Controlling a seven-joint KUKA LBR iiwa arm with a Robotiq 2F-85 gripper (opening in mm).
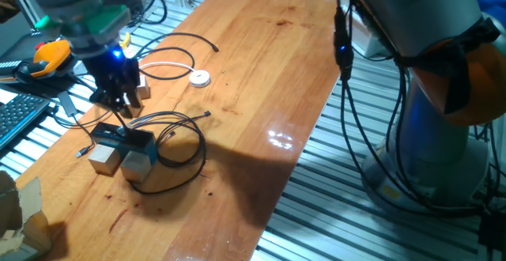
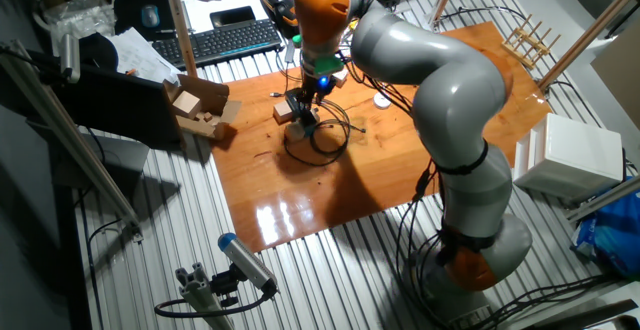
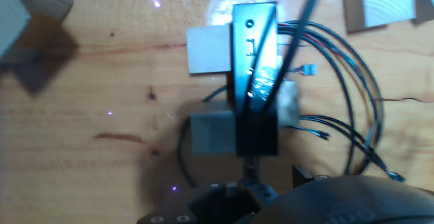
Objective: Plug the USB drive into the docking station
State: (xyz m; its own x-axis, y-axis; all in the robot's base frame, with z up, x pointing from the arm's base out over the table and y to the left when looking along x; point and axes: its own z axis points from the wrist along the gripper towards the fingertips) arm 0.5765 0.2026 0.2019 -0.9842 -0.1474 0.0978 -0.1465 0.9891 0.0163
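The gripper (image 1: 120, 107) hangs just above the docking station (image 1: 122, 138), likely lining up a port; whether it grips anything, I cannot tell

Overhead light w/ white glare on glossy table (image 1: 261, 79), soft shadows, blurry hand view.

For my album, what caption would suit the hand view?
Looking down the gripper at the black docking station, resting beside pale wooden cubes on the wooden table, thin cables looping aside.
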